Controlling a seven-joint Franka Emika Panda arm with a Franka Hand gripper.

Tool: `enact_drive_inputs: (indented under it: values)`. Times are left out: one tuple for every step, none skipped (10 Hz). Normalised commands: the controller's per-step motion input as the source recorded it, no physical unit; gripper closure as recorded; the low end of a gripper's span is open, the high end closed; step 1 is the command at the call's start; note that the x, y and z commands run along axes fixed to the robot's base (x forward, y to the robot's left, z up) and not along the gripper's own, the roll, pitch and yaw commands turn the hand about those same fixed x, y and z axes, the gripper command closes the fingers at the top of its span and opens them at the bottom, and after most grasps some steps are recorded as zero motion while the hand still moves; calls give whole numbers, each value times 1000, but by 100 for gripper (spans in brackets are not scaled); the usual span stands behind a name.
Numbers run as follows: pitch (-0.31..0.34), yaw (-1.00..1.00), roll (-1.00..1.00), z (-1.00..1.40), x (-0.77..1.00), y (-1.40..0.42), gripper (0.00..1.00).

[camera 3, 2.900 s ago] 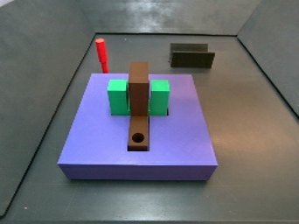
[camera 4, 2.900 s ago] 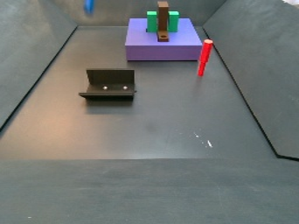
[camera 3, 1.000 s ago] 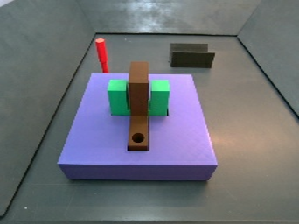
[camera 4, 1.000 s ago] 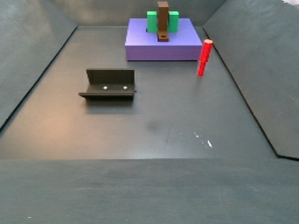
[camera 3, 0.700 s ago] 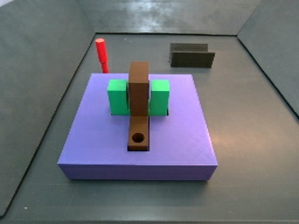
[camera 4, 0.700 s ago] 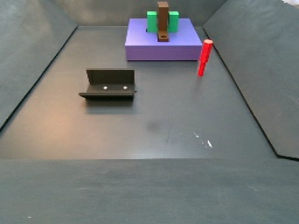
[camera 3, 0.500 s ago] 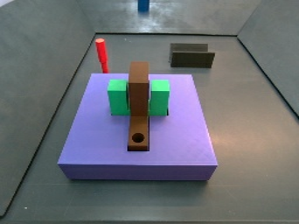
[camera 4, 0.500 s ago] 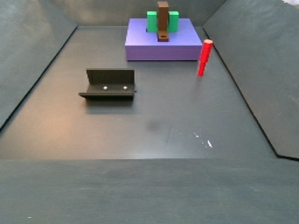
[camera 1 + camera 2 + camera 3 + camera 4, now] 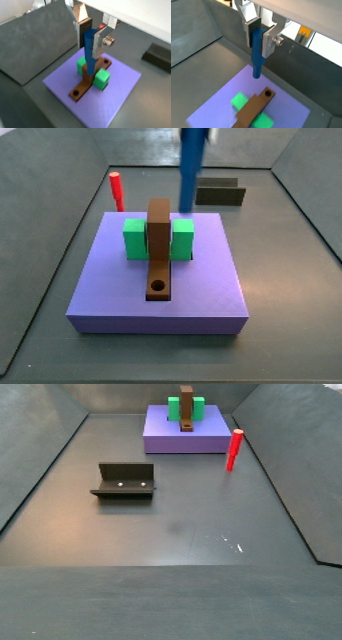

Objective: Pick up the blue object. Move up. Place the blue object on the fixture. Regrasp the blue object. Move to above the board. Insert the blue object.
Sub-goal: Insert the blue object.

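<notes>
Closest to the wrist cameras, the gripper point(image 9: 260, 31) is seen clenched on the blue object point(image 9: 258, 52), whose upper part is held between the silver fingers point(image 9: 270, 37) while the longer lower part hangs down almost upright. In both wrist views the peg is seen in the air above the board point(image 9: 120, 85), with a clear gap between its lower tip and the brown bar point(image 9: 252, 110); nothing is touched by it. In a wrist view the round hole point(image 9: 268, 93) at one end of the bar is seen near the tip, but it cannot be told from these angles whether the tip is exactly over it. In a side view the blue object point(image 9: 194, 168) is seen coming down from the top edge, high over the board point(image 9: 201, 288) and behind the green blocks point(image 9: 134, 238), while the hole point(image 9: 158, 286) lies at the nearer end of the bar. Farther away, the red peg point(image 9: 116, 190) stands upright beside the board, and the fixture point(image 9: 221, 193) is seen empty, well apart. It is judged that the step of moving above the board is in hand, and the insertion is not yet started. For the next move, the tip must be aligned over the hole, the peg kept upright, and then lowered slowly.
</notes>
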Motion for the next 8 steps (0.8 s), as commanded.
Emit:
enact_drive_inputs:
  values:
    - [-36,-77,-221,-634,137,-180,100]
    - [0,-57,-214,-680,109,-6,100]
    - [-29,-111,-179,-620,-186,80,100]
    - [-121,-51,0,-323,-383,57,100]
    - [-147,-43,13,-437,-357,0,100]
    - [-177,-60,0,-583,-300,0,100]
    - [-147,0,-23,-597,-77,-43,100]
    - [-130,0,0,-517,-111,-74,100]
